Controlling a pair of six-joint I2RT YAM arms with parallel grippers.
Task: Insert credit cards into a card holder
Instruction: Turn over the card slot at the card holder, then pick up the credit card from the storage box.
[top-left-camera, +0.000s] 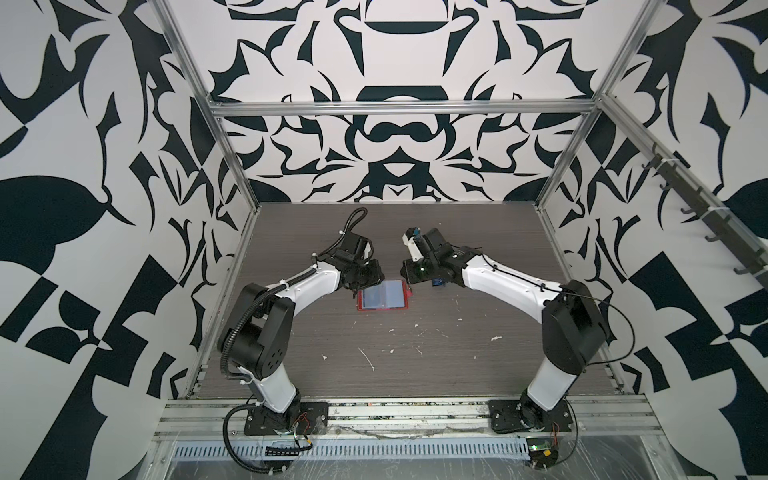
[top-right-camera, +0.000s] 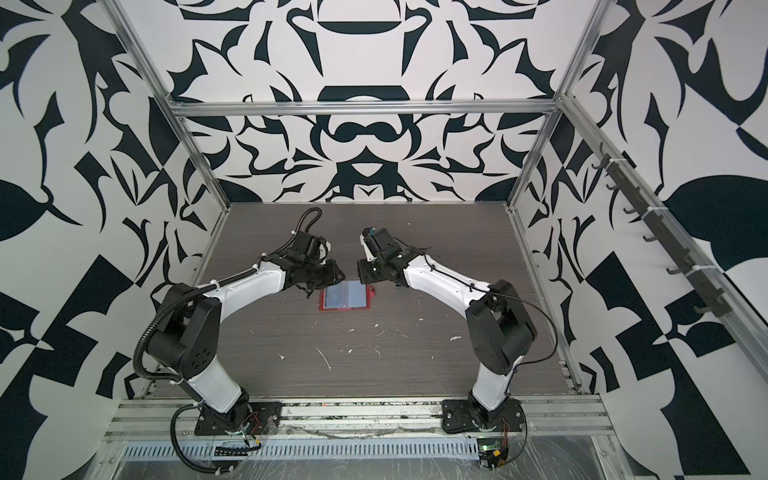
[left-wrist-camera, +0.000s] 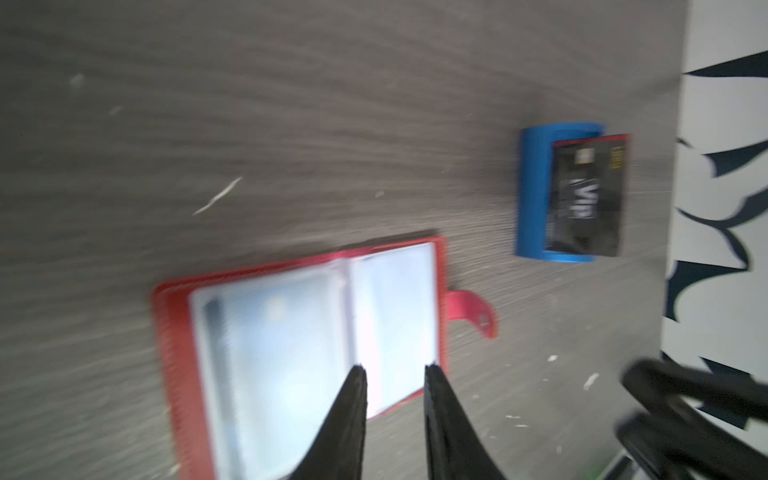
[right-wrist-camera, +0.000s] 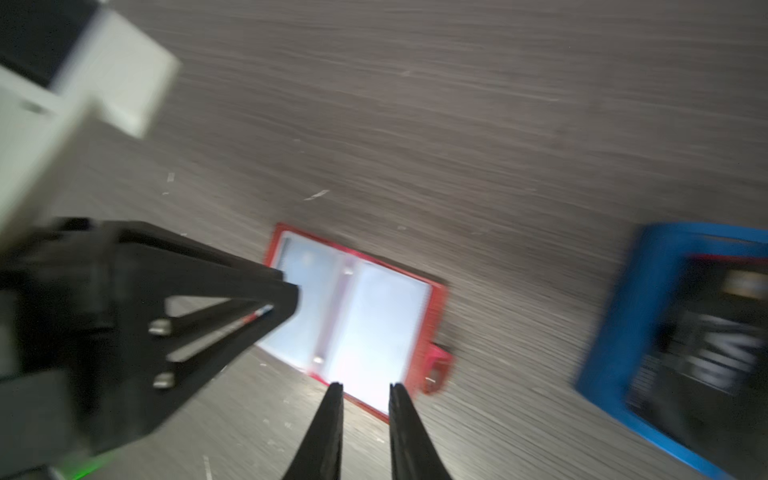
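The card holder (top-left-camera: 384, 296) (top-right-camera: 347, 296) lies open on the table between the arms, a red wallet with clear sleeves and a snap tab (left-wrist-camera: 469, 309). A pale card (left-wrist-camera: 266, 345) seems to sit in one sleeve, but it is blurred. A dark credit card (left-wrist-camera: 586, 195) (right-wrist-camera: 715, 345) with pale print and a red edge stands in a blue stand. My left gripper (left-wrist-camera: 395, 368) (top-left-camera: 358, 286) hovers over one side of the wallet (left-wrist-camera: 174, 332), slightly open and empty. My right gripper (right-wrist-camera: 366, 384) (top-left-camera: 409, 282) hovers over the tab side (right-wrist-camera: 436, 316), also slightly open and empty.
The blue stand (left-wrist-camera: 536, 191) (right-wrist-camera: 648, 311) sits on the table beyond the wallet's tab side, mostly hidden under the right arm in both top views. Pale scuffs (top-left-camera: 365, 357) mark the grey wood-grain table (top-left-camera: 415, 365). Aluminium frame posts ring the workspace.
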